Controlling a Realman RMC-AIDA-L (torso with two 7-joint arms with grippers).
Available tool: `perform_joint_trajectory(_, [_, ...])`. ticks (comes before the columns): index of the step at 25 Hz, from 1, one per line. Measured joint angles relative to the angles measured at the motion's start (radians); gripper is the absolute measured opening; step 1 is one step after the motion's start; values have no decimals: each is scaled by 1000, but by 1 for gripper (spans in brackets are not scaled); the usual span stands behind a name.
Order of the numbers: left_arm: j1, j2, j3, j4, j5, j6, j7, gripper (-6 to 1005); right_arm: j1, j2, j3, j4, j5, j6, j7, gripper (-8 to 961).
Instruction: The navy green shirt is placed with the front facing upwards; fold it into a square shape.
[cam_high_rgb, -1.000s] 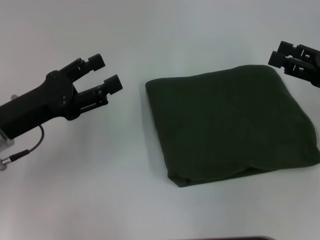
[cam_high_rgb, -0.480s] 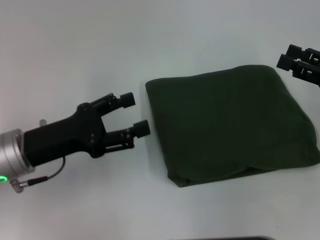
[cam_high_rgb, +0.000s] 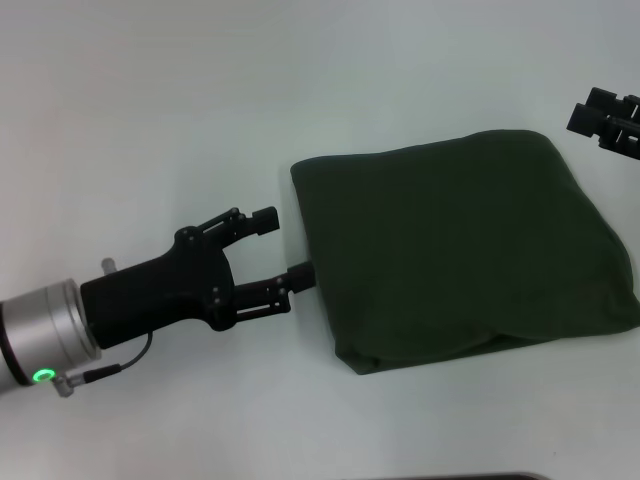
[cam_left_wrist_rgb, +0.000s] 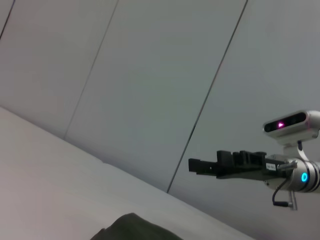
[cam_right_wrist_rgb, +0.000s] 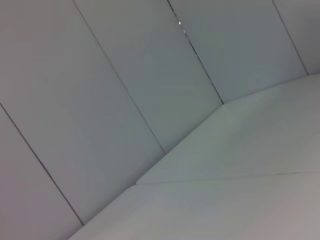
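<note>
The navy green shirt (cam_high_rgb: 460, 250) lies folded into a rough square on the white table, plain green side up, with no lettering showing. My left gripper (cam_high_rgb: 283, 247) is open and above the table by the shirt's left edge. Its nearer fingertip (cam_high_rgb: 301, 274) hovers over that edge and the farther one (cam_high_rgb: 265, 218) stands just off it. My right gripper (cam_high_rgb: 608, 118) hovers beyond the shirt's far right corner, apart from the cloth. The left wrist view shows a shirt corner (cam_left_wrist_rgb: 131, 227) and the right gripper (cam_left_wrist_rgb: 200, 164) farther off. The right wrist view shows no shirt.
The white table (cam_high_rgb: 150, 120) stretches bare to the left and behind the shirt. Grey wall panels (cam_right_wrist_rgb: 100, 100) fill the right wrist view. A dark strip (cam_high_rgb: 450, 477) sits at the table's front edge.
My left gripper has swung right and nearer the front, from well left of the shirt up to its left edge. The right gripper has drawn back to the right. The shirt has not moved.
</note>
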Motion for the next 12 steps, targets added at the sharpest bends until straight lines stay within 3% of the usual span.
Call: perform_joint_trajectory(12, [17, 0, 2, -64, -2, -12, 144, 905, 10, 0, -1, 0, -1, 10, 28, 747])
